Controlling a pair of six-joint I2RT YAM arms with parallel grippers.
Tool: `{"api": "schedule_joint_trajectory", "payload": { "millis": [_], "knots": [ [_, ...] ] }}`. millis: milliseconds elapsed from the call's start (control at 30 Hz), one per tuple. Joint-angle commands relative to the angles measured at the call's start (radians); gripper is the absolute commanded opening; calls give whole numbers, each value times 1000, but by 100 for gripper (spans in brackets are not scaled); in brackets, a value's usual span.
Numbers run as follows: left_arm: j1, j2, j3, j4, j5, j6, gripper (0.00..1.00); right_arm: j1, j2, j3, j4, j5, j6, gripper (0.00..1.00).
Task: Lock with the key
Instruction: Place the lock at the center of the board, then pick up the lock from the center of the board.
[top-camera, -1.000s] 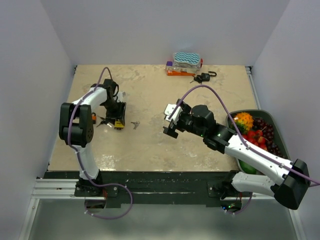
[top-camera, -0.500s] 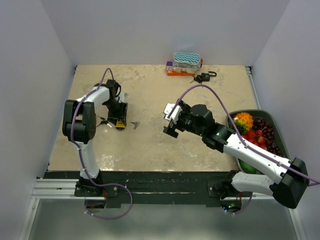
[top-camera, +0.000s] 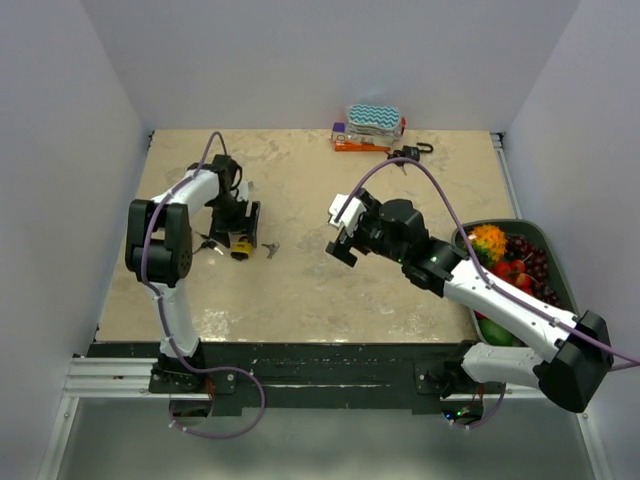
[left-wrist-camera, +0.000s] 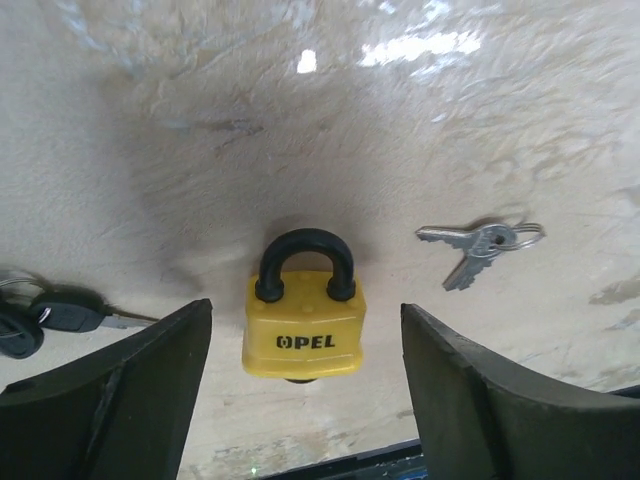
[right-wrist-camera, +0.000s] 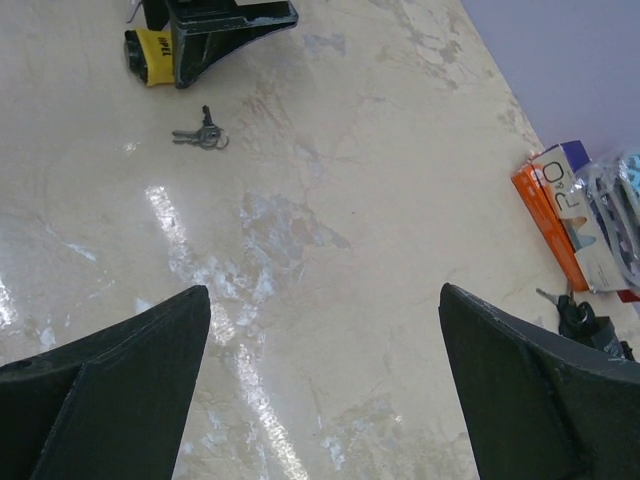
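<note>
Left end effector (left-wrist-camera: 305, 315), apart, straddles the yellow padlock (left-wrist-camera: 303, 335) at centre frame; next, move away from it. Right end effector (right-wrist-camera: 322, 292), apart, should fetch the keys (right-wrist-camera: 201, 135).

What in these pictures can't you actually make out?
- Yellow OPEL padlock: keyhole face turned away, left wrist view.
- Black-headed keys: cut by the left edge, left wrist view.
- Small black padlock: tiny and crossed by the right arm's cable, top view.
- Silver key pair: teeth too small, every view.
</note>
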Motion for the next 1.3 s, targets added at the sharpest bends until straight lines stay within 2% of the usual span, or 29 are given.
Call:
{"api": "schedule_joint_trajectory", "payload": {
  "millis": [0,33,67,133,267,467,600,700,833,1000,1267],
  "knots": [
    [0,-110,99,-13,19,3,81,-54,16,90,12,29,59,99],
    [0,-127,137,-11,25,8,82,-71,25,102,7,28,88,99],
    [0,-145,160,-7,44,23,94,-117,33,128,1,20,105,99],
    [0,-208,223,18,54,54,99,-171,78,162,-28,6,150,99],
    [18,-344,275,114,116,182,99,-370,197,295,-91,-43,207,99],
    [110,-529,231,228,175,230,99,-588,457,540,-192,-69,242,98],
    [188,-576,150,230,220,198,99,-646,645,697,-228,-46,254,98],
    [213,-566,151,200,235,169,99,-688,786,820,-234,-38,349,99],
    [222,-564,157,180,190,157,99,-691,932,947,-177,98,423,99],
    [230,-535,180,154,162,132,99,-692,1078,1019,-114,151,422,93],
    [239,-486,214,128,142,94,99,-691,1181,1041,-15,178,420,84]
  ]
}}
